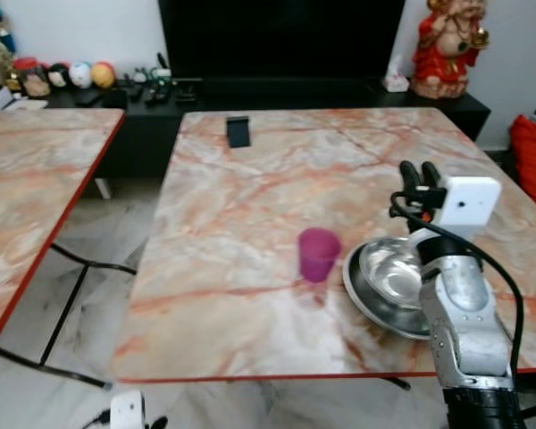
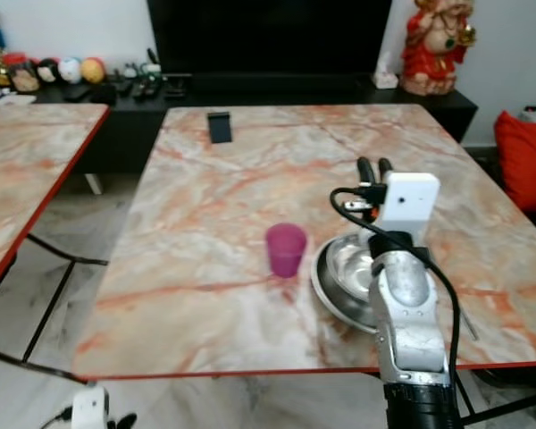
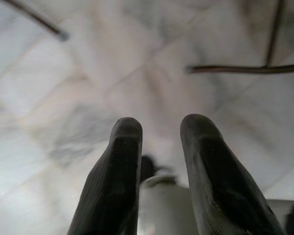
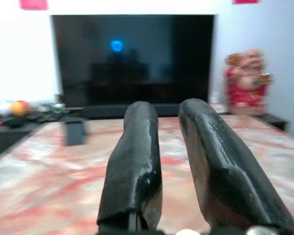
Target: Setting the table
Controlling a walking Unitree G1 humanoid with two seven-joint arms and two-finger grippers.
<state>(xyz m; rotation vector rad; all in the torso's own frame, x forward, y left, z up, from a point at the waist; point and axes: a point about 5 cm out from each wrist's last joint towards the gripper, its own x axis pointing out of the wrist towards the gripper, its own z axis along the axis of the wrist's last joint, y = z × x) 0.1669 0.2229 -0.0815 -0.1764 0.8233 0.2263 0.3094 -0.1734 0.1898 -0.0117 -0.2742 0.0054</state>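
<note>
My right gripper (image 4: 167, 161) is up over the table (image 1: 250, 179). Its 2 black fingers (image 4: 134, 161) sit close side by side with just a thin gap, and they hold nothing. They point across the table toward the big dark TV (image 4: 132, 58) and the red statue (image 4: 245, 81) by the wall. From my head I see this gripper (image 1: 420, 174) above the far edge of the bowl (image 1: 389, 281); it does not touch it.

The bowl is shiny metal and sits near the front edge of the table, on my right side. My silver right arm (image 1: 460, 313) covers part of it. Just beside the bowl, on its left, stands a pink cup (image 1: 318, 254), upright. The cup and bowl are very near, and I cannot tell if they touch.

Far back on the table lies a small black thing (image 1: 238, 130), well apart from the cup.

My left gripper (image 3: 159, 161) hangs well above the floor (image 3: 88, 73). Its 2 fingers (image 3: 117, 171) are a little apart and hold nothing. Thin dark table legs (image 3: 245, 68) cross the pale floor past them.

A second table (image 1: 27, 179) stands to my left. Behind it, a dark shelf (image 1: 143, 98) holds some balls (image 1: 91, 73).
</note>
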